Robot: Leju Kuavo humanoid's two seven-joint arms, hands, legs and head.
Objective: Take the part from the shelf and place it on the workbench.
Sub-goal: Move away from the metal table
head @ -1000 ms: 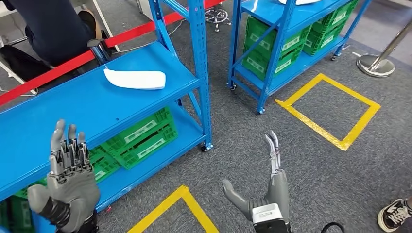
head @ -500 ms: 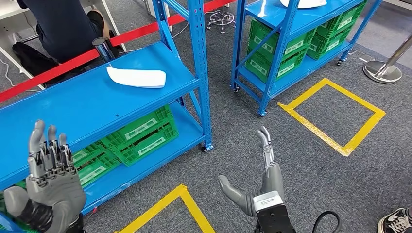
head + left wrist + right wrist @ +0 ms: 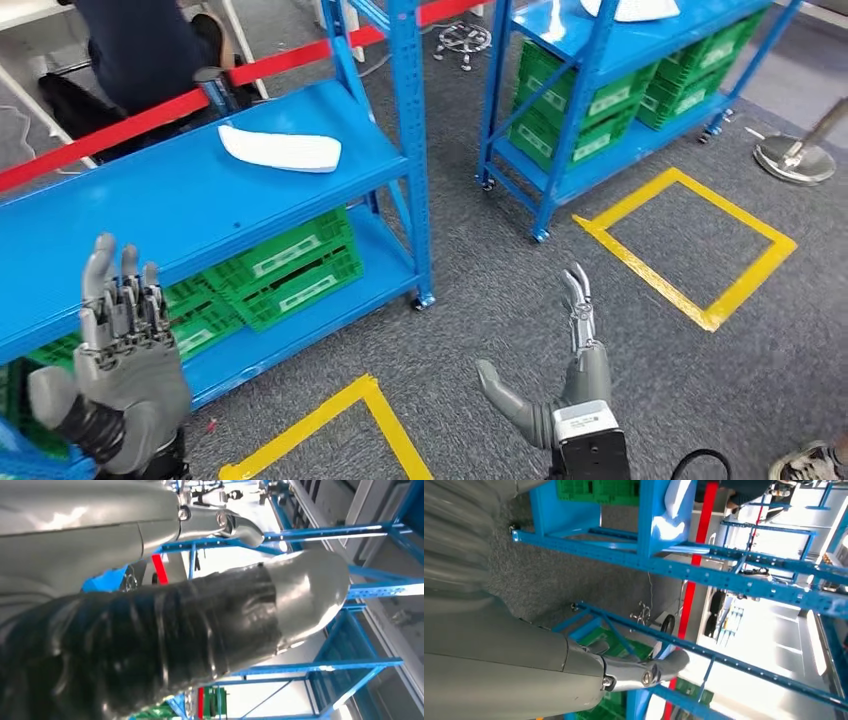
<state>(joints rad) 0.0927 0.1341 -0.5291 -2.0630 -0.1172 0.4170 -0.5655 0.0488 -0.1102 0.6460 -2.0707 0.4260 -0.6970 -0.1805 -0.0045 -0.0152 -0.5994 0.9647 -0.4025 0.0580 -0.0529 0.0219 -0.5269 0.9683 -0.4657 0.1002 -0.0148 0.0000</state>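
A white curved part (image 3: 279, 148) lies flat on the blue shelf (image 3: 150, 210) at upper left; a pale edge of the part (image 3: 675, 496) appears in the right wrist view. My left hand (image 3: 122, 368) is raised at lower left in front of the shelf's edge, fingers straight and apart, holding nothing, well short of the part. My right hand (image 3: 563, 378) hangs over the grey carpet at lower centre, fingers extended and thumb spread, empty. In the left wrist view the left hand's thumb (image 3: 200, 625) looms close.
Green crates (image 3: 285, 270) sit on the shelf's lower level. A second blue rack (image 3: 610, 70) with green crates and a white part (image 3: 630, 8) stands at upper right. Yellow tape squares (image 3: 690, 245) mark the carpet. A seated person (image 3: 130, 50) is behind red tape. A stanchion base (image 3: 795, 158) is at right.
The camera has shifted slightly, so the scene has moved in the picture. My left hand shifted left and then back right; my right hand drifted slightly right. Both stay empty.
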